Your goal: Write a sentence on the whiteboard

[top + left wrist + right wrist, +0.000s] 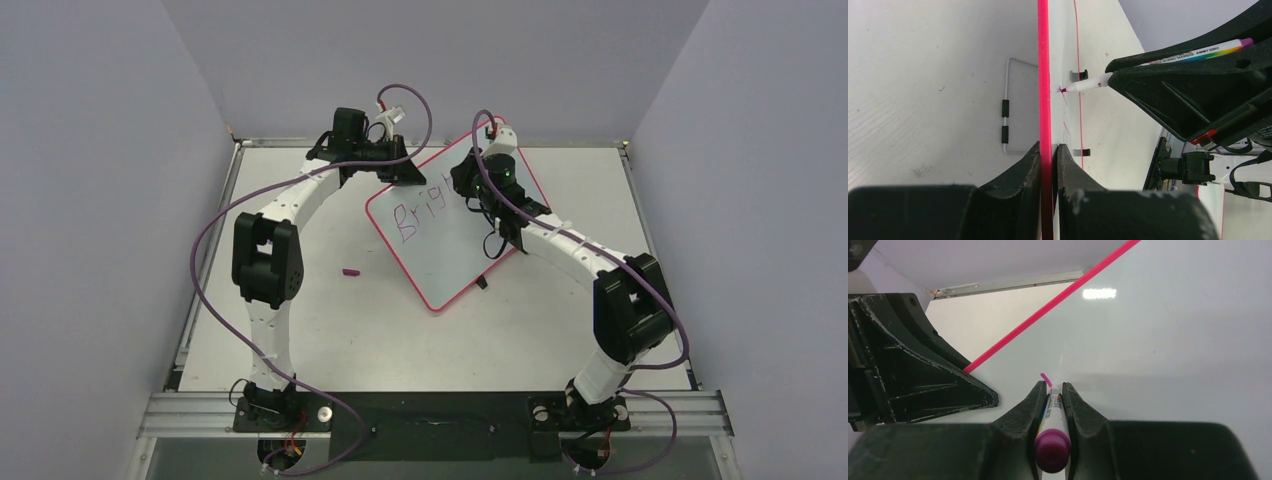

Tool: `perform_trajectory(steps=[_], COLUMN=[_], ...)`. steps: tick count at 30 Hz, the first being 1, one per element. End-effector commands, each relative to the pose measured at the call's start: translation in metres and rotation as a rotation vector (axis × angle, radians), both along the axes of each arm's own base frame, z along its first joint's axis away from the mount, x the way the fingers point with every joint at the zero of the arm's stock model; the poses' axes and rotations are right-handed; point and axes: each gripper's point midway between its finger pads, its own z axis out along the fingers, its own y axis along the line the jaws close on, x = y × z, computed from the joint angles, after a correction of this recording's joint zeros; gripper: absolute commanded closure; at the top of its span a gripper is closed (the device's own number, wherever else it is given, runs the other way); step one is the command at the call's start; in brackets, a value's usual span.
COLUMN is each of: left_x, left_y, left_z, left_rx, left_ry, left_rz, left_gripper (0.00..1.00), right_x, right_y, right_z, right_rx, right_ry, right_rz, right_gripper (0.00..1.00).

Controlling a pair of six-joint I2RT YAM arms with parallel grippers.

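The whiteboard [450, 250] with its pink-red frame lies tilted at the middle of the table. Magenta letters of the sentence [415, 220], reading about "Brigh", run along its upper left part. My left gripper [400, 168] is shut on the board's top left edge; in the left wrist view its jaws pinch the pink frame [1044, 75]. My right gripper [478, 185] is shut on a white marker with a purple end [1052, 440], its tip on the board beside a fresh stroke [1046, 379]. The marker [1168, 60] also shows in the left wrist view, tip against the board.
A small purple marker cap [351, 271] lies on the table left of the board. A wire stand [1006, 107] with black sleeves shows behind the board. Grey walls close in the table on three sides.
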Motion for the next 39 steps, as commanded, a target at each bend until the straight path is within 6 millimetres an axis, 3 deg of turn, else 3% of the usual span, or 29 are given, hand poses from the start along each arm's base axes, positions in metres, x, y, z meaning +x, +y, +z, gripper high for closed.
perform_trajectory(steps=[1,17,35,39], left_x=[-0.008,-0.009,-0.008,-0.009], left_y=[-0.010,-0.010,-0.011,-0.011], left_z=[0.028,0.029,0.030,0.029], left_rx=[-0.013,-0.014,-0.016,-0.017], left_ry=[-0.137,-0.140,-0.142,-0.140], left_rz=[-0.061,-0.063,-0.062,-0.062], left_gripper=[1.00,1.00,1.00,1.00], right_x=[0.013,0.014,-0.013,-0.016], right_y=[0.001,-0.018,-0.030,-0.033], right_z=[0.017,0.007,-0.013,-0.007], right_rx=[0.017,-0.015,-0.011,-0.007], right_ry=[-0.034,-0.015,0.024,0.012], right_rz=[-0.014,-0.056,-0.052,-0.057], right_gripper=[1.00,1.00,1.00,1.00])
